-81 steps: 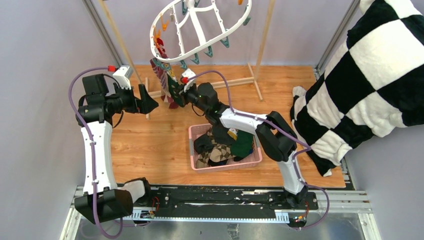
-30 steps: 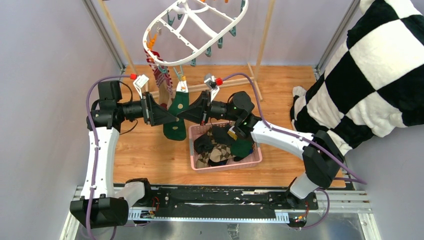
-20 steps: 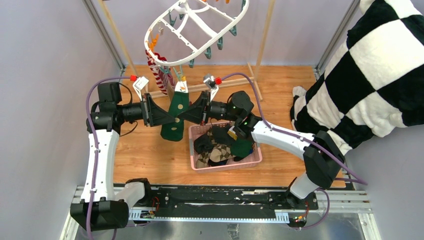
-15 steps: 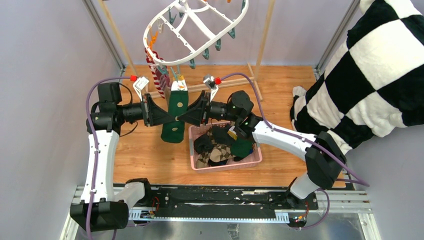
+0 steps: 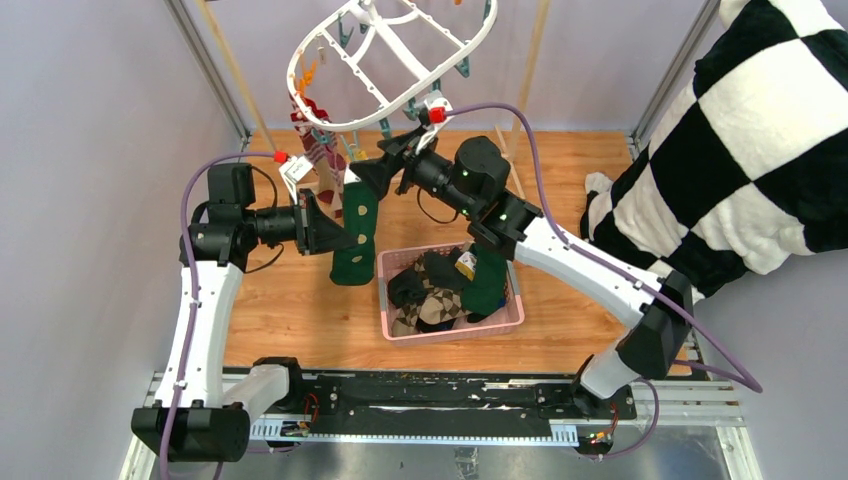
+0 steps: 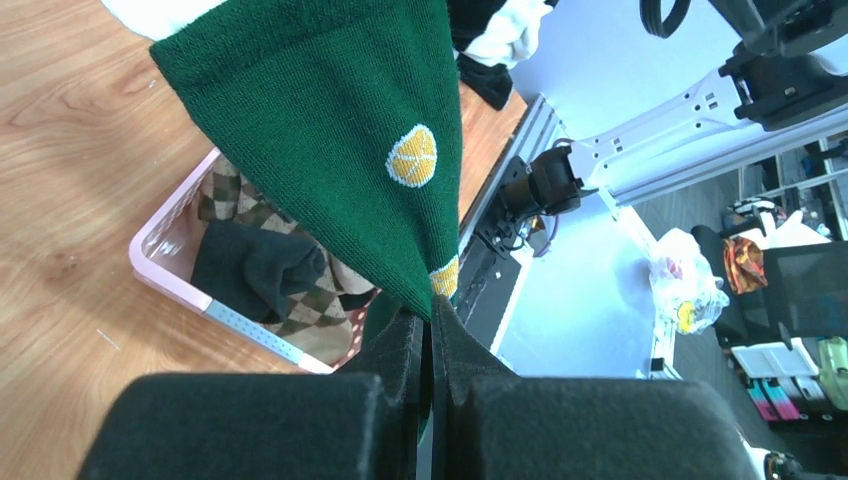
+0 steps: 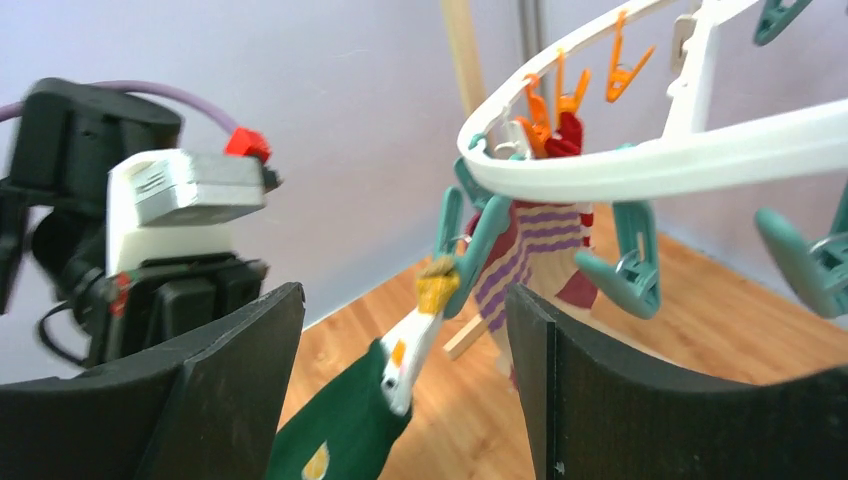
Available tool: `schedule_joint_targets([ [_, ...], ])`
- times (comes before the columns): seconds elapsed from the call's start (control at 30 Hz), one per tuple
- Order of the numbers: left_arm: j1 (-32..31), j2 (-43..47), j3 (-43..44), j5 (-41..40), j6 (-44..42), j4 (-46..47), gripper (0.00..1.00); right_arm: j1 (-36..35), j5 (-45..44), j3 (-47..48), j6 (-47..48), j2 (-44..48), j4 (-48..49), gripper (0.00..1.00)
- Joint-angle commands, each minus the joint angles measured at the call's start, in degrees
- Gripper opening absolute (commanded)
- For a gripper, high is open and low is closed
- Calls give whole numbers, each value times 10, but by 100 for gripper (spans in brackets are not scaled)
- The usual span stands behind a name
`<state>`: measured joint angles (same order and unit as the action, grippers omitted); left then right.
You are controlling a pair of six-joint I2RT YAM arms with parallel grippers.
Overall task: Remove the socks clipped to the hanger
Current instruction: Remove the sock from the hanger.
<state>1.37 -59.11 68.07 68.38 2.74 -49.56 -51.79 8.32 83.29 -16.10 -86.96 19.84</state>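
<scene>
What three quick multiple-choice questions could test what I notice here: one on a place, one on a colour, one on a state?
1. Where does the pink basket sit? A) on the wooden tabletop B) on a chair C) on a shelf
2. What colour is the clip pinching the green sock? A) orange B) white C) teal
3. How does the left gripper stand? A) wide open B) shut on the green sock C) shut on the pink basket
Answers: 1 A, wood shows all around it; 2 C, the right wrist view shows a teal clip on the sock's tip; 3 B, its fingers meet on the cloth.
</scene>
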Motion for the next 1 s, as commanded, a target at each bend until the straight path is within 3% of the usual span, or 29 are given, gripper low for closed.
schedule_joint_targets([
  [0.0,-7,8,20,-9,1,-9,0,-10,-53,54,66,-48,-46,79],
  [0.27,-31,5,29,-32,1,-8,0,-10,-53,130,82,-108,-46,77],
  [0.67,-37,1,29,-50,-4,-8,0,-10,-83,183,96,-161,-29,62],
  [0.83,-38,0,26,-52,-5,-8,0,-9,-83,197,88,-172,-28,50],
  [0.97,-38,0,20,-55,-10,-8,0,-5,-82,200,75,-172,-21,28],
])
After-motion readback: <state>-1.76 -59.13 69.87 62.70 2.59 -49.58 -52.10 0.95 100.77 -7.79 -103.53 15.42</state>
